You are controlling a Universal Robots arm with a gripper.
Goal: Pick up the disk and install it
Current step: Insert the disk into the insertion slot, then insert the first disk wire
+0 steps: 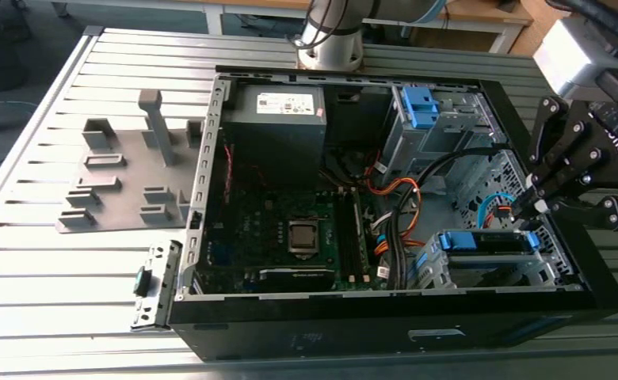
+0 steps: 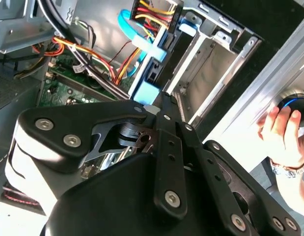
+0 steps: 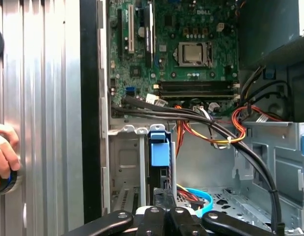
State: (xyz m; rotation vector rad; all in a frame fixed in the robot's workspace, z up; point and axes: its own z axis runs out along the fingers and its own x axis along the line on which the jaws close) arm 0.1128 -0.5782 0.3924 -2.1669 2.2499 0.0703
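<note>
Exterior view: strong light falling on table (image 1: 34, 261), slats glaring near white. Case (image 1: 394, 332) interior sitting in shadow; motherboard (image 1: 288, 229) reading dark. Second wrist view: table beside case washing out to white; gripper (image 2: 159, 101) housing catching soft sheen. First wrist view: light spreading evenly over motherboard; table slats showing streaked reflections.

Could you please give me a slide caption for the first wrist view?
The gripper at the disk, seen edge-on at the metal drive cage.
</note>
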